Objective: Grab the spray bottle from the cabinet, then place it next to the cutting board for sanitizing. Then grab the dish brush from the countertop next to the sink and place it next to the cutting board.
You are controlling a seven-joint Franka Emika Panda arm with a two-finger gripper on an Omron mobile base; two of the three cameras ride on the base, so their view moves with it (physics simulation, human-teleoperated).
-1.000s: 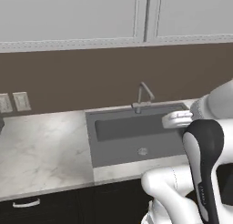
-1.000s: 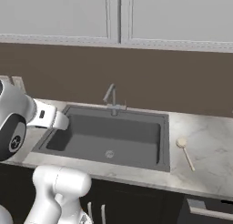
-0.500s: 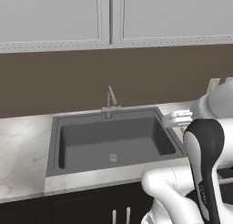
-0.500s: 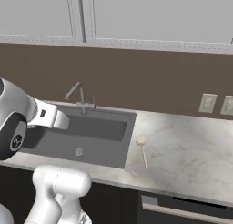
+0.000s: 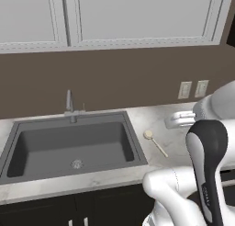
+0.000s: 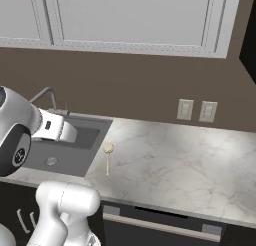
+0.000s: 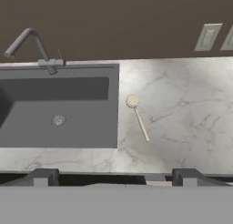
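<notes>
The dish brush [image 5: 153, 141], with a round cream head and a thin pale handle, lies on the marble countertop [image 6: 170, 160] just right of the dark sink [image 5: 27, 142]. The brush [image 6: 107, 157] also shows in the right base view. In the hand view the brush [image 7: 138, 114] lies near the middle, right of the sink [image 7: 27, 127], with my gripper [image 7: 116, 177] held well above and short of it. The gripper is open, with nothing between its dark fingertips [image 7: 45, 176]. A dark sliver of a high wall unit shows at the right edge. The spray bottle and cutting board are out of view.
A silver faucet [image 5: 69, 103] stands behind the sink. Two wall outlets [image 6: 196, 110] sit on the brown backsplash, under pale wall cabinets [image 6: 130, 15]. The marble stretches on to the right of the brush. Dark drawer fronts [image 6: 160, 225] run below the counter edge.
The base has driven to the right, so the sink slid left in both base views. The dish brush and outlets came further into frame. The gripper stayed open.
</notes>
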